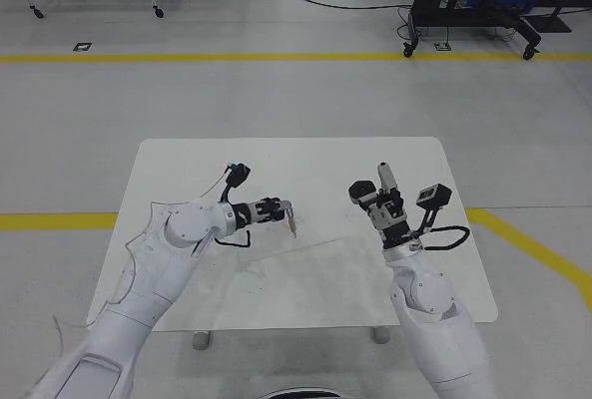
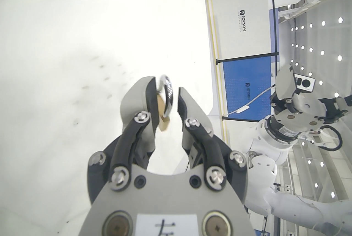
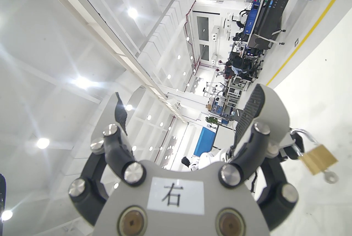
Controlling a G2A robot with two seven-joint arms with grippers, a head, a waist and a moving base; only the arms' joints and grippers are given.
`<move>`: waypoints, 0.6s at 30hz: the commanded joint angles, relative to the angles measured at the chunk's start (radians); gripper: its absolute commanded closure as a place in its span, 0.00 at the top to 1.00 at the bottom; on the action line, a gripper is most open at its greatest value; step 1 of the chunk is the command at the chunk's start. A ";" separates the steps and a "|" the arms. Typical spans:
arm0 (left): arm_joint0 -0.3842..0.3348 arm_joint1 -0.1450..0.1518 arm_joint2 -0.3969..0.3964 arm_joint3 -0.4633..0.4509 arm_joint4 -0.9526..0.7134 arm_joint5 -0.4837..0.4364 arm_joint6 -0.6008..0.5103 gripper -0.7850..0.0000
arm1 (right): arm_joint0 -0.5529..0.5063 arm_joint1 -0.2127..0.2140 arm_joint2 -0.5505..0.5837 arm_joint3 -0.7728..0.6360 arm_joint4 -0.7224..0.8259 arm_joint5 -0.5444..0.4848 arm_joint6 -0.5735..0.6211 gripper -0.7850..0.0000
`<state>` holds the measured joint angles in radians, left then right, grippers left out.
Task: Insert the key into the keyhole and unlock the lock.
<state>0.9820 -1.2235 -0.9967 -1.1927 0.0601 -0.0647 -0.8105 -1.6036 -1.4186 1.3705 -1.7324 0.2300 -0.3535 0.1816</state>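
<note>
Lock (image 3: 317, 158): brass body, steel shackle. Held over the counter (image 1: 325, 289), left of centre, hanging loosely by the shackle on the left tool's parted fingers, body dangling free. Key (image 3: 330, 176): small, silver, apparently seated in the keyhole on the body's underside. Right tool (image 3: 188, 95): spread wide, empty, raised over the counter's right part, well apart from the lock. Handling, judged: rigid, smooth, compact metal, prone to swing on the shackle. Best taken across the key's flat head for turning.
</note>
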 commanded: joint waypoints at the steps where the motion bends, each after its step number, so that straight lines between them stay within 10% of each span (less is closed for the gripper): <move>1: -0.003 -0.001 0.004 0.003 0.008 0.004 0.001 1.00 | 0.000 0.000 0.000 0.000 0.000 0.000 0.000 1.00; 12: 0.036 0.021 -0.116 -0.054 -0.027 -0.118 0.111 1.00 | 0.001 0.000 0.002 0.002 -0.005 0.002 -0.003 1.00; 18: 0.128 0.051 -0.242 -0.176 0.219 -0.223 0.423 1.00 | 0.010 0.006 0.087 0.037 -0.229 -0.161 -0.181 1.00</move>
<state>1.0882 -1.1762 -1.2192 -1.3416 0.2094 -0.2739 -0.4775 -1.5904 -1.4128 1.4416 -1.6947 0.0373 -0.4825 0.0470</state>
